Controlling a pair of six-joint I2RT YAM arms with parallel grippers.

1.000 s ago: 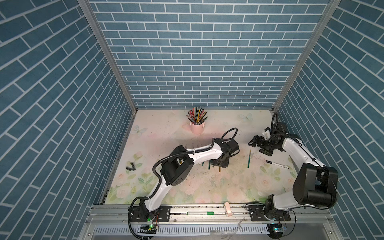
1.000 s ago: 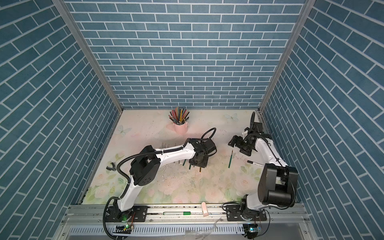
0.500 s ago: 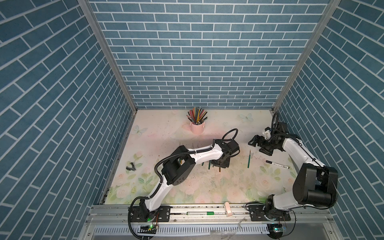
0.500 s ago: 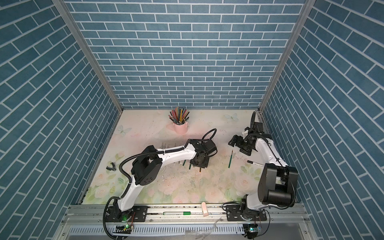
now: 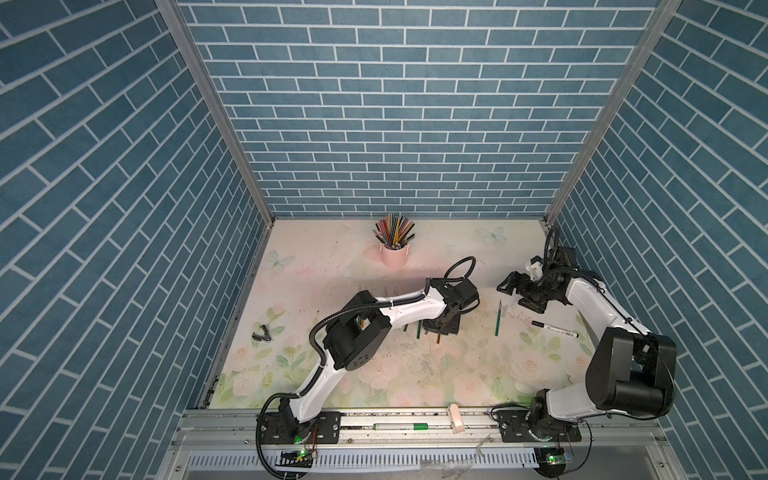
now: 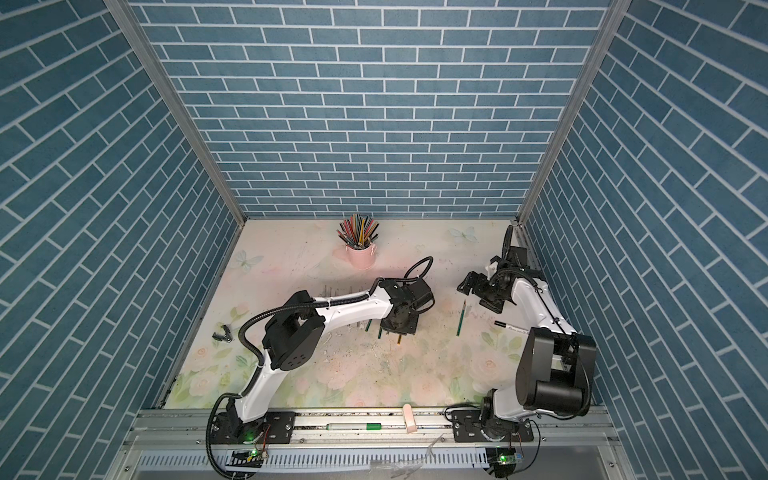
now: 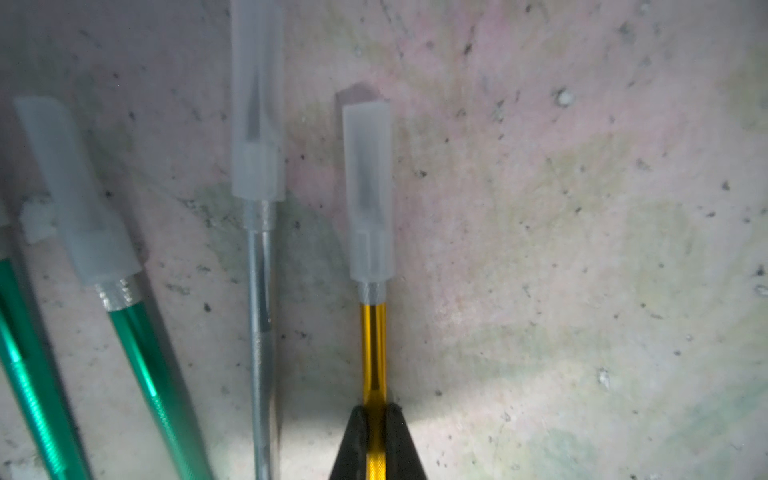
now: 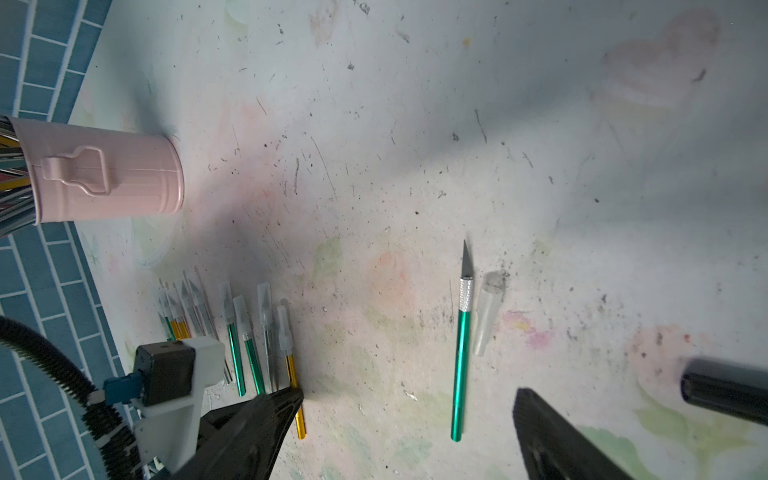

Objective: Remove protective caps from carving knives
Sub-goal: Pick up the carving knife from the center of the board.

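- One small black clip (image 5: 262,333) lies alone near the left wall.
- One pink cup (image 5: 395,257) of smooth, ribbed metal stands towards the back. It is stuffed with coloured pencils (image 5: 394,229).
- A row of capped knives (image 8: 232,324) lies mid-table under the left arm. Four at the near end read clearly: two green, one silver-grey and one gold. The rest bunch too tightly to count.
- The left gripper (image 7: 375,415) has its black fingers pressed onto the handle of the gold knife (image 7: 374,349). Its frosted cap (image 7: 369,191) is on the tip, with the blade a dim shadow inside.
- Beside it lie the grey knife (image 7: 261,332) and a green knife (image 7: 153,374), each capped.
- One uncapped green knife (image 5: 498,318) lies right of the row, its bare blade pointing at the back wall. One loose cap (image 8: 488,316) lies just beside it.
- The right gripper (image 8: 409,397) hangs spread wide above that knife, holding nothing.
- One white marker (image 5: 555,328) with a black cap lies furthest right.
- The table (image 5: 332,257) is a pale floral mat, scratched and speckled with dark grit. Blue brick-pattern walls (image 5: 395,124) close three sides.
- The handles are thin, glossy metal rods with knurled silver collars. The caps are translucent plastic tubes.
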